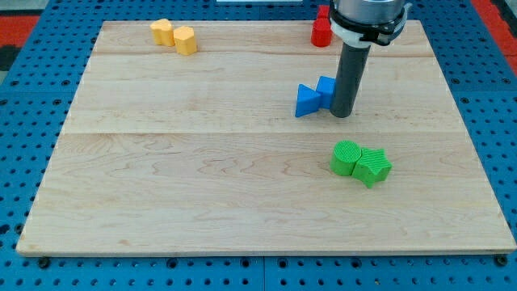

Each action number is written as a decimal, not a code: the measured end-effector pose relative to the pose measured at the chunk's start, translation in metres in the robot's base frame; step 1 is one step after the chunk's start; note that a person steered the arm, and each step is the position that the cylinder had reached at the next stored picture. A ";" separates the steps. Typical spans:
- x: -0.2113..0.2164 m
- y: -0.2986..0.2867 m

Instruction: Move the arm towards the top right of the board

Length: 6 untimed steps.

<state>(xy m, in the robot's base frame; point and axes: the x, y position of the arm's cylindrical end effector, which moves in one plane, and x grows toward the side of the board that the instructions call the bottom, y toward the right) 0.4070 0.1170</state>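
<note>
A pale wooden board [202, 186] lies on a blue table with rows of little holes. Your arm has no jaws to open or shut, just a dark rod. My tip [342, 115] sits a bit right of the board's middle, touching or almost touching the right side of the blue blocks [311, 97].

The place you want is the board's top right corner [428, 36], at about 1 o'clock from my tip. I think the best way is to slide straight there, up and to the right, nice and smooth.

The red block [321, 29] stands at about 11 o'clock from my tip, near the top edge. Keep to its right and you should miss it. The rod partly hides it, so watch that spot.

The two green blocks [360, 162] sit at 5 o'clock, behind your path. The two yellow blocks [174, 35] are far off at 10 o'clock. Neither pair is in the way.
</note>
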 end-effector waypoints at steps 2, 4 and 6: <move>-0.004 0.005; -0.066 0.025; -0.088 0.068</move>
<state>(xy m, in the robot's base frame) 0.3189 0.1850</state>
